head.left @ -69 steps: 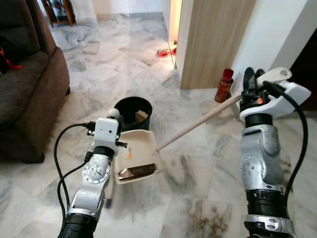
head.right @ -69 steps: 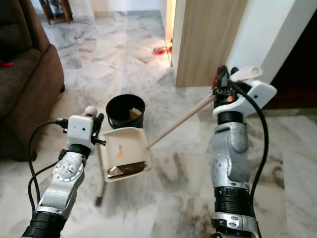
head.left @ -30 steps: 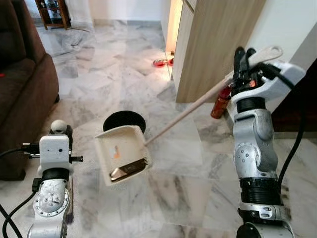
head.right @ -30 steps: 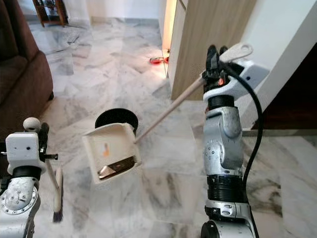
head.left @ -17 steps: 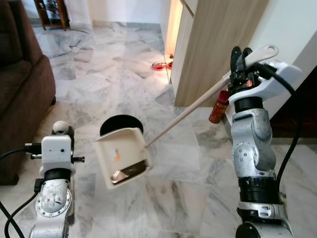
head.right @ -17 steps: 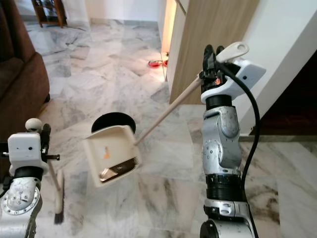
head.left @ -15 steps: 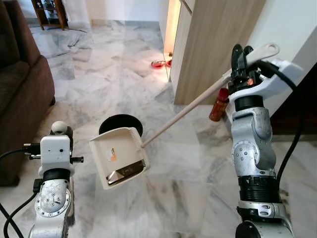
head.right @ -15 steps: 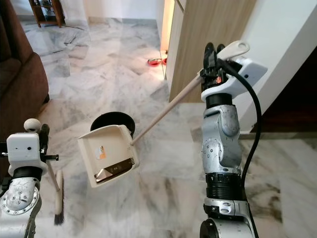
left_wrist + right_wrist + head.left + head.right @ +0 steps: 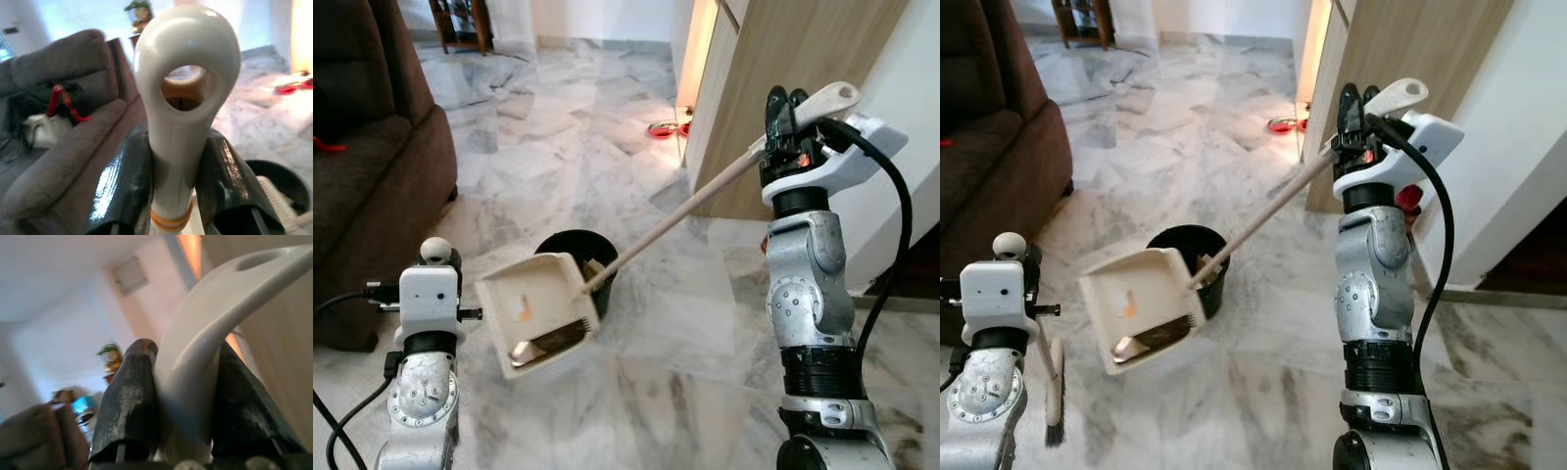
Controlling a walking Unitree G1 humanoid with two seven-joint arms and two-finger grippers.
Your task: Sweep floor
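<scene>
1. Looking through the left eye view, the right gripper stood at about 2 o'clock, raised high and clenched round the top of the dustpan's long wooden handle. The cream dustpan hung tilted at the centre, its far edge over the rim of the black bin just behind it, with dark sweepings lying along its lower lip. A brown sofa filled 9 to 10 o'clock, a wooden cabinet panel rose at 1 o'clock, and marble floor lay all about.

2. Turning to the right eye view, the left gripper sat at 8 o'clock, gripping the broom handle near its rounded white knob. The broom hung below it, its dark bristles on the floor at 7 o'clock, near the dustpan but apart from it. A red dish lay on the floor at 12 o'clock.

3. Passing to the left wrist view, both black fingers pressed against the broom's white looped handle end.

4. Ending with the right wrist view, the black fingers were clamped either side of the dustpan's white hooked handle end.
</scene>
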